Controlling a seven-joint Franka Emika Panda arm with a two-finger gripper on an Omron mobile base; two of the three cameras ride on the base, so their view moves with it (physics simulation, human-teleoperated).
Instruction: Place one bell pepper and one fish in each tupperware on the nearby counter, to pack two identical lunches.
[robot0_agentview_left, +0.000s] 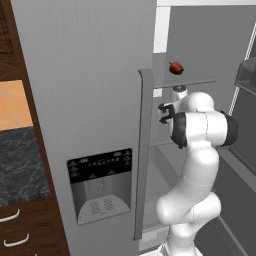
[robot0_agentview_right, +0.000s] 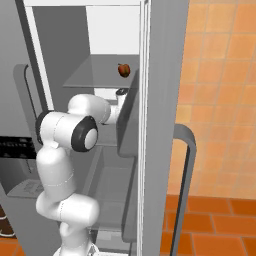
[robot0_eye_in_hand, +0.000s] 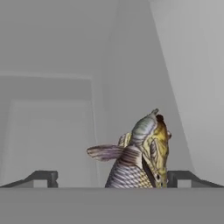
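In the hand view a fish (robot0_eye_in_hand: 140, 157) with grey scales and a yellowish head lies on the pale fridge shelf, head pointing away. My gripper (robot0_eye_in_hand: 113, 179) is open around it, the left fingertip (robot0_eye_in_hand: 43, 178) well clear and the right fingertip (robot0_eye_in_hand: 183, 178) close beside the fish. A small red bell pepper (robot0_agentview_left: 175, 68) (robot0_agentview_right: 123, 70) with a green stem sits on the shelf above my arm. The counter (robot0_agentview_left: 20, 160) shows as a dark marbled slab at the left. The tupperware is out of view.
The fridge's left door (robot0_agentview_left: 85, 110) with its dispenser panel (robot0_agentview_left: 100, 185) stands closed beside my arm. The open right door (robot0_agentview_right: 160, 125) with its curved handle (robot0_agentview_right: 189, 170) flanks the arm. Brown drawers (robot0_agentview_left: 15, 230) sit under the counter. An orange tiled floor (robot0_agentview_right: 215, 230) lies to the right.
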